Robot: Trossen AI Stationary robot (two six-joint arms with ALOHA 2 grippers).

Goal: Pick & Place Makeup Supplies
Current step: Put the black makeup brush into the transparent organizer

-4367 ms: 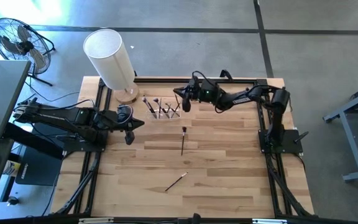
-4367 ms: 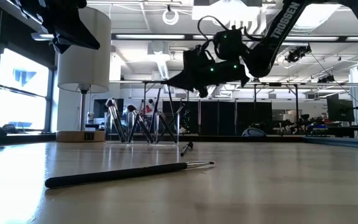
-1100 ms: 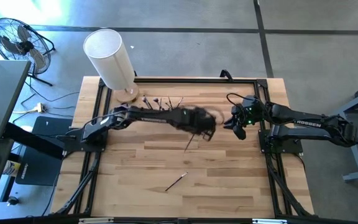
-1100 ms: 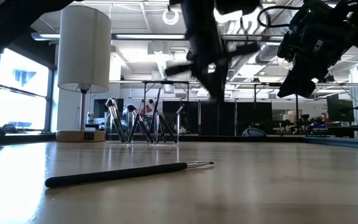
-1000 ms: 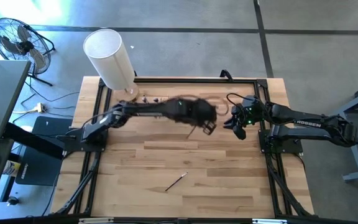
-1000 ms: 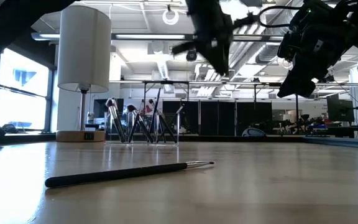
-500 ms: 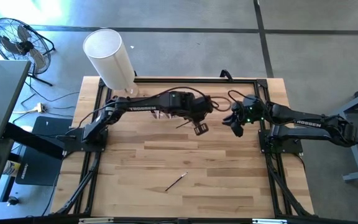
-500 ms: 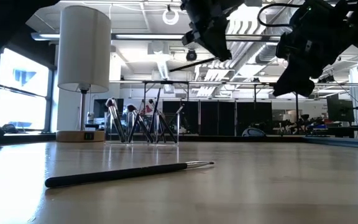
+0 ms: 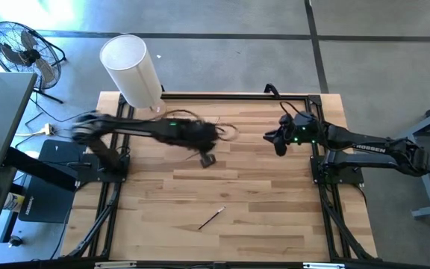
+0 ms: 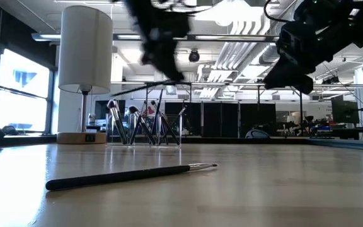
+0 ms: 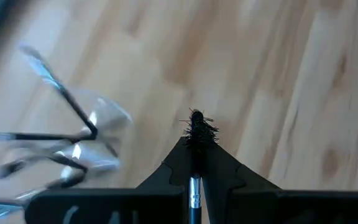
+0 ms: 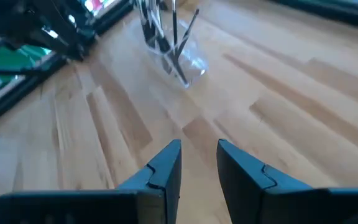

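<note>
From above, my left gripper (image 9: 207,158) hangs over the table just in front of the clear holder (image 9: 200,128); one brush (image 9: 211,218) lies well apart, nearer the front edge. From table height, my carried brush (image 10: 145,87) juts sideways and could knock those standing. At my left wrist, fingers are clamped on it, bristles forward; a loose pinch could drop it. My right gripper (image 12: 197,163) waits, fingers apart.
</note>
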